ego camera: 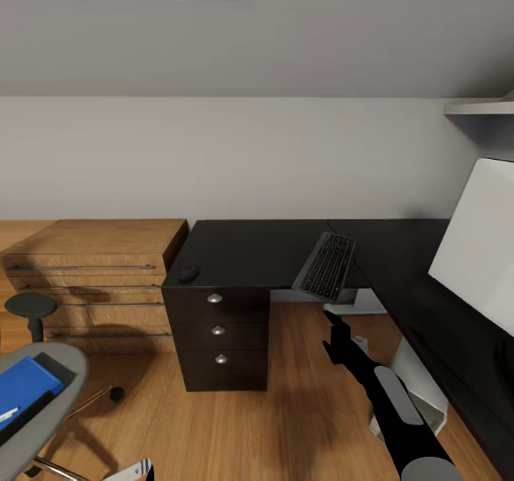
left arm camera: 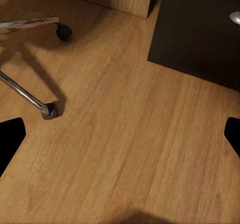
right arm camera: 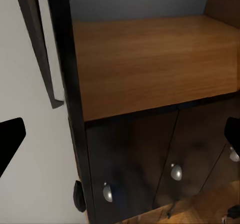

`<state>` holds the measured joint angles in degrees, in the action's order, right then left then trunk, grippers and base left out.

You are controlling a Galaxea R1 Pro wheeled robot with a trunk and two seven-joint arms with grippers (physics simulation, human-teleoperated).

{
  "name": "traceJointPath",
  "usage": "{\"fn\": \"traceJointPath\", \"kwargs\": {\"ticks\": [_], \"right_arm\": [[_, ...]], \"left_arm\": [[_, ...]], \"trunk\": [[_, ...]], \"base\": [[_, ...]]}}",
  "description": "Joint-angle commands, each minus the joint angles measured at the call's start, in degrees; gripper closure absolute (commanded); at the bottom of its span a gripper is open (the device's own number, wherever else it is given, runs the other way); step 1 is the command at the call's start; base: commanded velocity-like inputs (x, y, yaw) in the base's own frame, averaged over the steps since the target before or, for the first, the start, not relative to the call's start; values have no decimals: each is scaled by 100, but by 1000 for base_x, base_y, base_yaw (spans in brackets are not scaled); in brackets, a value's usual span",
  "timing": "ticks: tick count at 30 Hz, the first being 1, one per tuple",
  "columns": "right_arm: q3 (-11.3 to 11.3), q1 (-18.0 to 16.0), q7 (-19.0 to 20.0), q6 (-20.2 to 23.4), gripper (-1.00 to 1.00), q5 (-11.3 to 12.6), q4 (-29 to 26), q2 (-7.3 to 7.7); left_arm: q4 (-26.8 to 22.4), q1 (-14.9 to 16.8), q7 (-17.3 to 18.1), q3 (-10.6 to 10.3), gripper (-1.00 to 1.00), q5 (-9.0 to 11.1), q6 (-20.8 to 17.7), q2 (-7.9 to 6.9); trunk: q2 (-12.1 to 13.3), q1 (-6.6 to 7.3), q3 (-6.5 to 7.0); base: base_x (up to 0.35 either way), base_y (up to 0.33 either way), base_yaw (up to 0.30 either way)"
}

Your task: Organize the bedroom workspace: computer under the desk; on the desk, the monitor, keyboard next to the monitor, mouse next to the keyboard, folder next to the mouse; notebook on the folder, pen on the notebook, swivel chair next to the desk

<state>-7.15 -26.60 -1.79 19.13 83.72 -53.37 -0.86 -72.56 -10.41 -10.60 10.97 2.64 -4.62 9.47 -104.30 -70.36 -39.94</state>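
A dark L-shaped counter (ego camera: pixel 250 249) stands against the pale wall, with three round-knobbed drawers (ego camera: pixel 218 335) below its left end. The keyboard (ego camera: pixel 326 265) lies tilted at the counter's front edge, partly overhanging it, and the small dark mouse (ego camera: pixel 188 274) sits well apart from it near the counter's front left corner. At the right, the white back of the monitor (ego camera: pixel 477 242) rises from the counter's other wing. The right arm (ego camera: pixel 385 395) reaches up from below toward the keyboard; its right tool (right arm camera: pixel 120 134) stands spread open with nothing between the tips, facing the drawers. The left tool (left arm camera: pixel 120 134) is also wide open, over bare wooden floor (left arm camera: pixel 130 149) beside the chair's metal legs (left arm camera: pixel 27 97). Down at the left, the swivel chair (ego camera: pixel 61 367) carries the blue folder (ego camera: pixel 25 388) on its grey seat. A light wooden dresser (ego camera: pixel 96 267) stands beside the counter.
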Motion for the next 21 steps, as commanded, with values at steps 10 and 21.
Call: {"fn": "traceJointPath", "kwargs": {"ticks": [10,21], "right_arm": [[-12,4,32,55,-100,-144,-296,58],[-19,6,324,33,-100,-260,-340,83]], "left_arm": [[133,1,-6,-15,-100,21,-32,-12],[246,-1,-3,-25,-100,18,-30,-20]], "trunk": [[-44,-22,-23],[-44,-22,-23]], "base": [[0,0,0],[0,0,0]]}}
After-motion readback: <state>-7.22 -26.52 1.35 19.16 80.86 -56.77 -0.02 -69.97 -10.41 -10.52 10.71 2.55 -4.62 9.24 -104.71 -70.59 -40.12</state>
